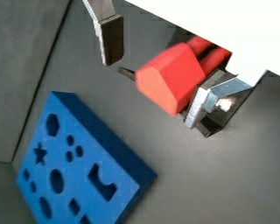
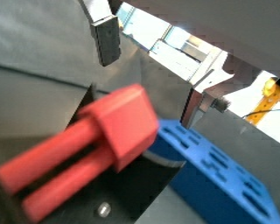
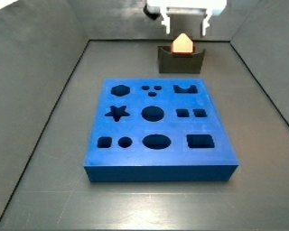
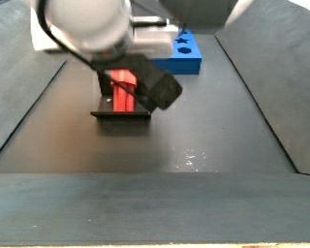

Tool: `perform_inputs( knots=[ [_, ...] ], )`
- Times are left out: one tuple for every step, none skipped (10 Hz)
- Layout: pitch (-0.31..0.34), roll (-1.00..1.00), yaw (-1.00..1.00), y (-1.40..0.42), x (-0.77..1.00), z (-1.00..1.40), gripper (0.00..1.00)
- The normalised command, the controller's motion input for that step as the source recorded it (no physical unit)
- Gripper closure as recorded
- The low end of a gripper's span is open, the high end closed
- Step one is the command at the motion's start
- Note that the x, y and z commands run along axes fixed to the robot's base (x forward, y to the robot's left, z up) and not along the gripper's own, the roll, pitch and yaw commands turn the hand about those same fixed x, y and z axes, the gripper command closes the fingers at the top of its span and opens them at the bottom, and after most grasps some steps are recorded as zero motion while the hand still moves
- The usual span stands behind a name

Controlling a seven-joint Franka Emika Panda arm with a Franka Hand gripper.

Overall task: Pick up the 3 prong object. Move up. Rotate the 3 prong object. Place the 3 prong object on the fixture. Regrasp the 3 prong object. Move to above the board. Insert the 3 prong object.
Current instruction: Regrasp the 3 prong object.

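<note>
The robot's single arm is reaching down at the far end of the worktop, directly above the fixture [image 3: 181,60]. Its claw [image 3: 183,29] is hanging just over the fixture with its two silver fingers [image 1: 108,37] spread apart, gripping nothing. The dark pads are facing each other across the gap.

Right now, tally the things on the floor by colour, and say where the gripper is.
Red: 1, the 3 prong object, resting in the fixture.
Dark grey: 1, the fixture.
Blue: 1, the board.
Total: 3.
The gripper is open, just above the 3 prong object.
</note>
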Motion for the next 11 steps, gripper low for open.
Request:
perform_inputs(
  knots=[
    [0.009,0.04,0.05,0.00,-0.04,1.00,0.00],
    [0.031,0.04,0.05,0.01,-0.04,1.00,0.00],
    [0.061,0.04,0.04,0.01,-0.04,0.87,0.00],
    [0.076,0.04,0.03,0.01,-0.04,0.75,0.00],
    [0.100,0.04,0.01,0.01,-0.03,0.52,0.00],
    [0.107,0.05,0.00,0.01,-0.03,0.35,0.00],
    [0.078,1.00,0.01,-0.73,-0.09,0.40,0.00],
    [0.077,1.00,0.01,-0.73,-0.08,0.33,0.00],
    [0.066,1.00,0.01,-0.59,-0.08,0.22,0.00],
    [0.057,1.00,0.01,-0.44,-0.10,0.11,0.00],
    [0.052,1.00,0.01,-0.23,-0.07,0.04,0.00]
  ],
)
